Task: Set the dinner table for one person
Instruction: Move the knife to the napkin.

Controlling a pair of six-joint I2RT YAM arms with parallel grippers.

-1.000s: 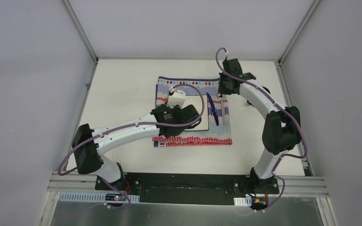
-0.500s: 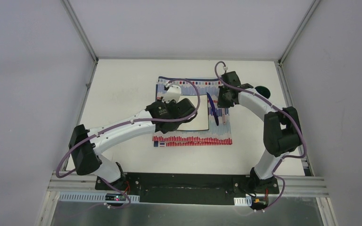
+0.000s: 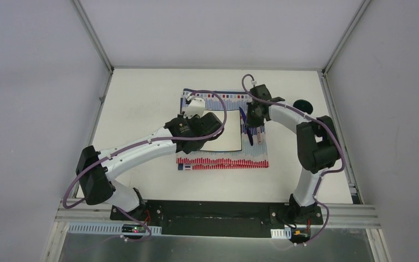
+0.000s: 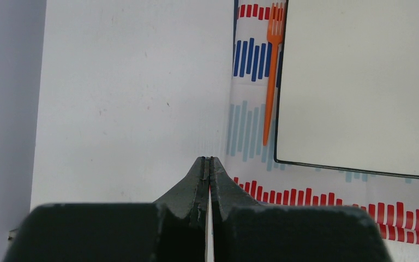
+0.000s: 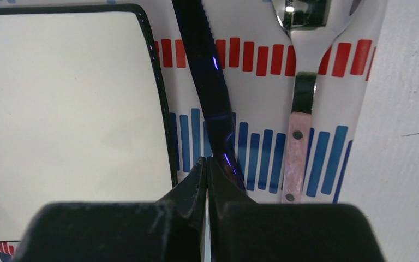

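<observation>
On the white dinner table (image 3: 142,109) lies a striped red-blue-white cloth (image 3: 223,162) with a white square plate (image 4: 360,82) on it. An orange fork (image 4: 271,82) lies along the plate's left rim, tines away from me. To the plate's right are a dark blue knife (image 5: 210,82) and a spoon (image 5: 301,98) with a pinkish handle. My left gripper (image 4: 208,159) is shut and empty, over the cloth's left edge. My right gripper (image 5: 205,159) is shut and empty, between the plate's rim and the knife's near end; whether it touches the knife I cannot tell.
A dark round object (image 3: 304,103) sits on the table behind the right arm, off the cloth's far right corner. Grey rails (image 3: 101,103) and pale walls enclose the table on three sides. In the top view the left arm covers the plate's left part and the fork.
The right gripper swung from the cloth's far right corner toward me and left, down over the knife, uncovering the dark round object. The left wrist shifted left and farther away. Both grippers stayed shut.
</observation>
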